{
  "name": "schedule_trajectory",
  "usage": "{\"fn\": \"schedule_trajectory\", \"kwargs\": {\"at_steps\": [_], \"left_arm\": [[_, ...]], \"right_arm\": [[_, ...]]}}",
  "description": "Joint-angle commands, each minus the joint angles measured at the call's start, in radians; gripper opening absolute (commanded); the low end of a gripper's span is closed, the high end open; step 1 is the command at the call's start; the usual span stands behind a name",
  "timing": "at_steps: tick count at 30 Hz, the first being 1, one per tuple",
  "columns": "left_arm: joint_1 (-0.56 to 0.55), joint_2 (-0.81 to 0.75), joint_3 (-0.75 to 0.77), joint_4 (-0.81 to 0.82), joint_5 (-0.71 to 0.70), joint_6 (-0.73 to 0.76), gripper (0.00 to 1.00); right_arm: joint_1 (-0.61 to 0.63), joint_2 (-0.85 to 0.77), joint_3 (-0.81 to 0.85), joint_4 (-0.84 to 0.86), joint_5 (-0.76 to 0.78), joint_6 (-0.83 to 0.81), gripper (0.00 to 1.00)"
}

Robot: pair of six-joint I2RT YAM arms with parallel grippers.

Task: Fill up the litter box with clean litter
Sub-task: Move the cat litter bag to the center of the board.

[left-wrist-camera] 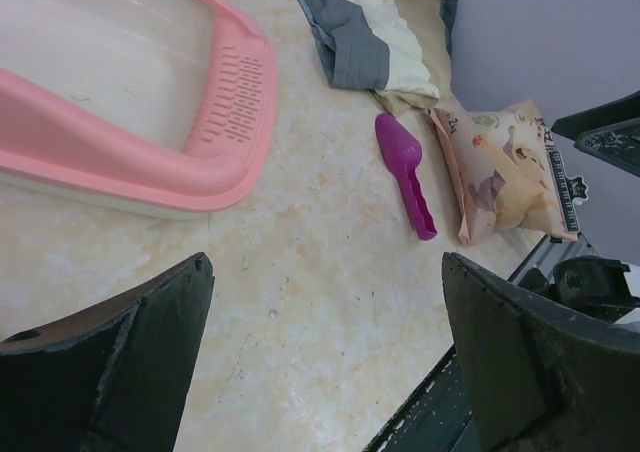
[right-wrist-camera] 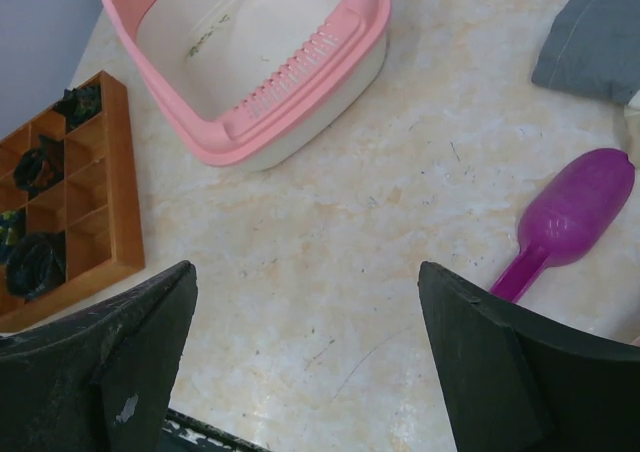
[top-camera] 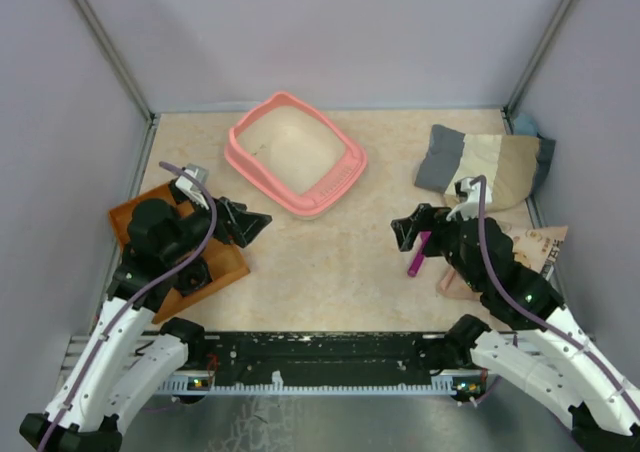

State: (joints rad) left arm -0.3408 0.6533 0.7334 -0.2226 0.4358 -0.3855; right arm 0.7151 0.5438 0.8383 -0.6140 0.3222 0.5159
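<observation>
Near edge of desk (top-camera: pixel 330 267): both arms are mounted here. The left arm reaches over the orange compartment tray (right-wrist-camera: pixel 128 172), the right arm over the desk's right half.
Left claw (left-wrist-camera: pixel 325 272): jaws spread wide with nothing between them, held above the desk.
Right claw (right-wrist-camera: pixel 307 272): jaws spread wide, empty, also off the surface.
Magenta scoop (right-wrist-camera: pixel 570 217): lies flat on the desk just beside the right claw, on its right, partly under that arm in the top view.
Scoop axis: roughly near to far, leaning slightly. The handle points to the near side and the bowl to the far side.
Deciding relation: the right arm is much nearer the scoop, while the left claw is well apart from it, across the desk. In my judgement the scoop falls to the right claw, which would have to shift right and close across the handle, not along it.
Beige printed bag (left-wrist-camera: pixel 505 172): lies flat just right of the scoop, near the desk's right edge.
Litter box (left-wrist-camera: pixel 130 147): stands upright on the far-left part of the desk, to the far right of the left claw and the far left of the right claw, touching neither. Its long axis runs diagonally, slotted end towards the right. The left arm is the nearer.
Contents: of clean litter, only a few greenish specks (right-wrist-camera: pixel 205 40) show on the box floor. No heap is visible anywhere.
Grey-and-cream bag (top-camera: pixel 480 162): slumped at the far right, beyond the scoop.
Progress: judged not yet begun.
</observation>
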Motion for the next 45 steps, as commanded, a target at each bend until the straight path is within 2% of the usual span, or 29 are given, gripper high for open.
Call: {"fn": "schedule_trajectory", "kwargs": {"at_steps": [1,13,19,25,30,38,40,42,45], "left_arm": [[-0.003,-0.020,-0.012,0.036,-0.015,0.009,0.99],[-0.002,0.012,-0.055,0.014,-0.032,0.046,0.99],[-0.003,0.019,-0.055,-0.004,-0.006,0.074,0.99],[-0.003,0.038,-0.065,0.001,-0.024,0.055,0.99],[-0.003,0.117,-0.053,0.009,0.036,0.016,0.99],[-0.009,0.170,-0.008,-0.066,0.059,0.044,0.93],[-0.014,0.161,-0.004,-0.077,0.042,0.047,0.91],[-0.020,0.157,0.001,-0.085,0.035,0.049,0.90],[-0.033,0.157,0.002,-0.087,0.035,0.050,0.89]], "right_arm": [[-0.011,-0.006,-0.008,0.026,0.042,0.052,0.91],[-0.011,0.157,0.019,-0.138,0.264,0.142,0.87],[-0.024,0.222,0.031,-0.246,0.418,0.241,0.71],[-0.149,0.242,0.003,-0.241,0.375,0.250,0.59],[-0.223,0.271,-0.075,-0.135,0.248,0.236,0.48],[-0.236,0.382,-0.215,0.038,0.135,0.293,0.43],[-0.238,0.410,-0.215,0.050,0.155,0.290,0.43],[-0.251,0.431,-0.177,-0.028,0.271,0.335,0.43],[-0.320,0.438,-0.098,-0.108,0.352,0.352,0.46]]}}
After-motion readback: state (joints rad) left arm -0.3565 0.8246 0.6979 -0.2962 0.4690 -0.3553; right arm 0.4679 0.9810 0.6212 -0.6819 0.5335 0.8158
